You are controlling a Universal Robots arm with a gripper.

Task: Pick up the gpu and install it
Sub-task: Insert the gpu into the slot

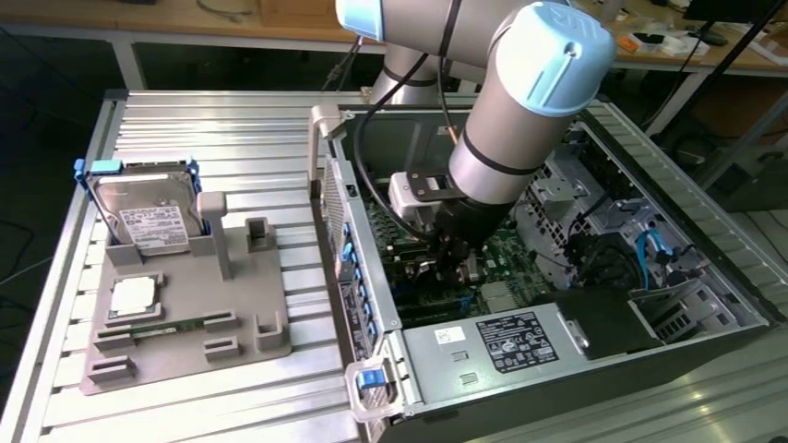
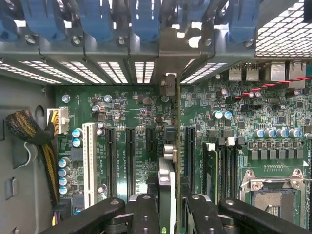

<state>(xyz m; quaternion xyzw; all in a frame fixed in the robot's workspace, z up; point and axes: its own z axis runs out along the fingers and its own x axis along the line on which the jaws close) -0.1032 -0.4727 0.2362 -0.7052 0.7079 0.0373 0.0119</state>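
Observation:
My gripper (image 1: 451,265) reaches down into the open computer case (image 1: 360,305), just above the green motherboard (image 2: 131,112). In the wrist view its black fingers (image 2: 146,212) are shut on the gpu (image 2: 177,146). The card appears edge-on as a thin green board with dark cooler parts beside it. It stands upright over the motherboard between two black expansion slots (image 2: 130,161). Its far end reaches the rear slot openings under the blue latches (image 2: 141,19). Whether its lower edge sits in a slot is hidden.
A grey fixture (image 1: 185,314) on the slatted table at the exterior view's left holds a silver hard drive in a blue frame (image 1: 148,217) and a processor chip (image 1: 133,295). Inside the case are a power supply (image 1: 505,341), braided cables (image 2: 29,131) and a white slot (image 2: 89,156).

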